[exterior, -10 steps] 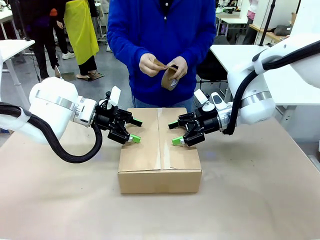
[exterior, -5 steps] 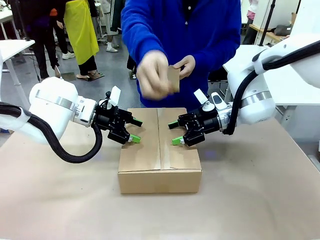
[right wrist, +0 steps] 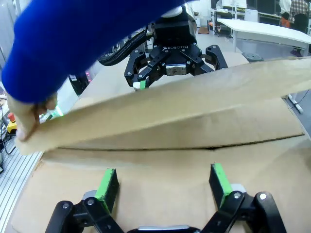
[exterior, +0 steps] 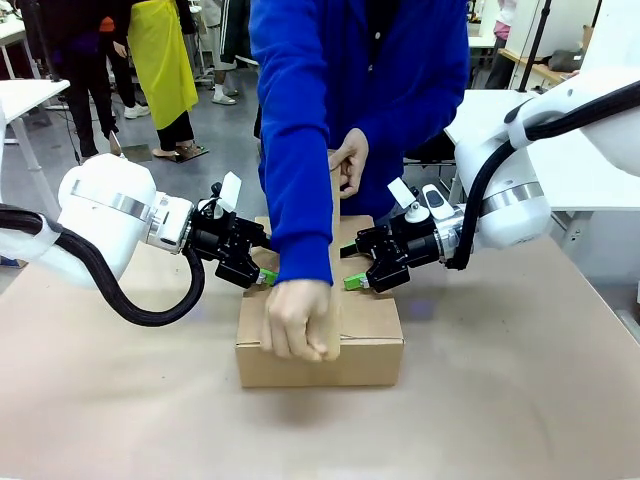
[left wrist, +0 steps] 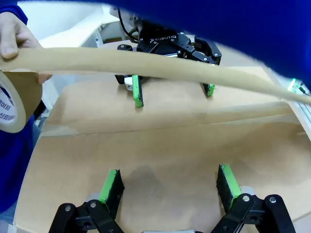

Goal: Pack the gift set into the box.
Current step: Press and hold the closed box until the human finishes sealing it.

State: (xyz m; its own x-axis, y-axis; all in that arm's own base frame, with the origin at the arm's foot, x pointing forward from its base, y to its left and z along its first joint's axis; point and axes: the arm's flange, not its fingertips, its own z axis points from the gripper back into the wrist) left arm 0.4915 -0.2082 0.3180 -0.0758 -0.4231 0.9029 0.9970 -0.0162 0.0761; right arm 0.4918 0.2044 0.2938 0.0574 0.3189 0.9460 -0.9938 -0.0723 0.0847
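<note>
The person now leans over the table (exterior: 520, 400) and pulls a strip of brown tape (left wrist: 160, 65) along the seam of the closed box (exterior: 370, 340). One hand (exterior: 297, 320) presses the free end onto the near edge, where a moment ago both hands held the tape roll (left wrist: 12, 104) up at the chest. The left gripper (exterior: 262, 262) and right gripper (exterior: 350, 268) rest on the flaps, fingers apart, gripping nothing. The gift set must be inside; sealing looks like the final step.
</note>
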